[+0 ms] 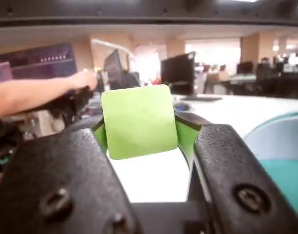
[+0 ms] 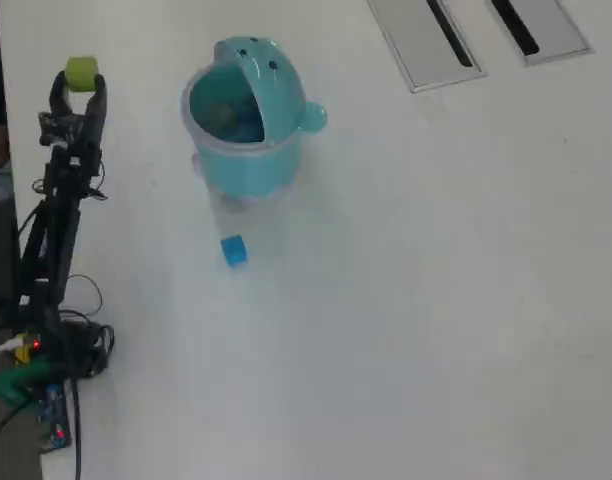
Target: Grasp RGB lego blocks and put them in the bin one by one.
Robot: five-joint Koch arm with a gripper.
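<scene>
you're holding the yellow-green block [image 1: 139, 122] pinched between the jaws of the gripper [image 2: 82, 74], bin [image 2: 248, 165] off beside; blue block [image 2: 233, 250] waiting

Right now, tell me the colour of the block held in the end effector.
Yellow-green block, clearest in the wrist view.

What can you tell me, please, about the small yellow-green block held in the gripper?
The yellow-green block is a small smooth cube with rounded corners, seemingly plastic. It sits clamped between the black gripper's green-lined jaws, slightly tilted and lifted off the white table. In the overhead view it lies left of the light-teal bin, touching only the gripper.
</scene>
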